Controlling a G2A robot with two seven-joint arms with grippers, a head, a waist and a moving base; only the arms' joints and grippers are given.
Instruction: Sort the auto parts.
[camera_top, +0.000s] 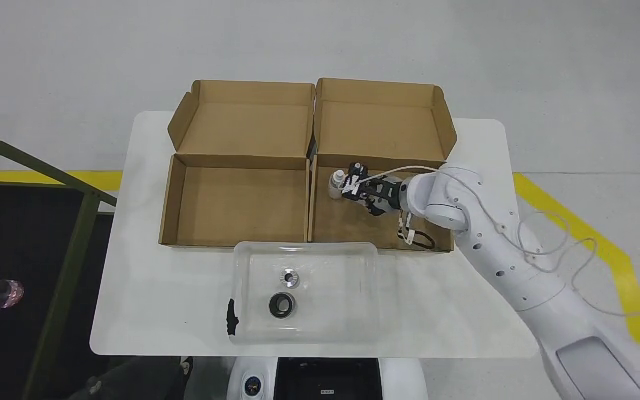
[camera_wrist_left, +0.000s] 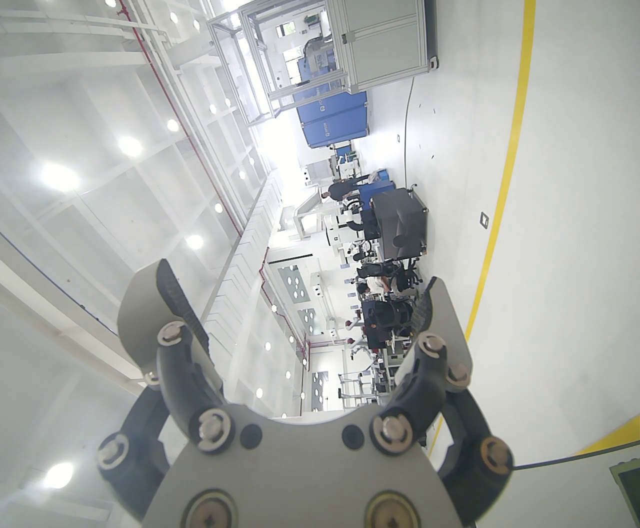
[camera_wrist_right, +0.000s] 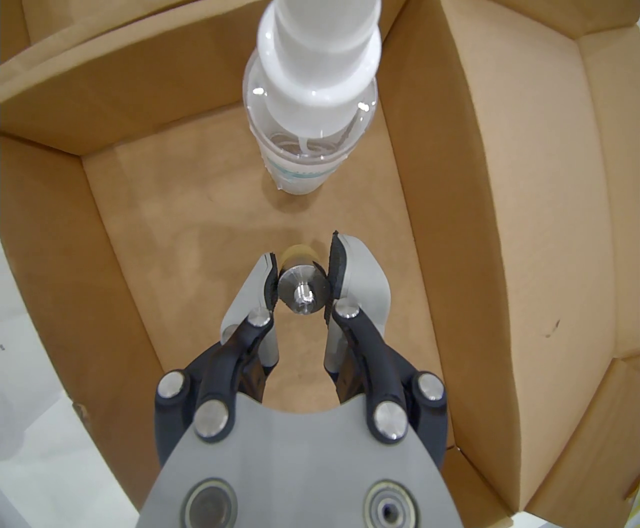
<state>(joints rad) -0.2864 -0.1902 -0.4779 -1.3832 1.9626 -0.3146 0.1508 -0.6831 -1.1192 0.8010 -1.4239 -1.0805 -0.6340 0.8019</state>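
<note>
Right tool (camera_wrist_right: 302, 272): fingers clamped on a small round metal part (camera_wrist_right: 303, 292), held inside the right box (camera_wrist_right: 525, 200); the part is clear of the box floor.
Bottle (camera_wrist_right: 310, 100): clear, white cap, upright in the same box, near the part but apart from it, close to the wall shared with the left box (camera_top: 240, 205).
Tray (camera_top: 340, 290): clear, at the front of the worktop (camera_top: 130, 280), before both boxes; holds a silver part (camera_top: 289, 276) and a black ring (camera_top: 283, 304), near each other.
Left tool (camera_wrist_left: 300, 280): fingers apart, holding nothing, aimed out at the room.
</note>
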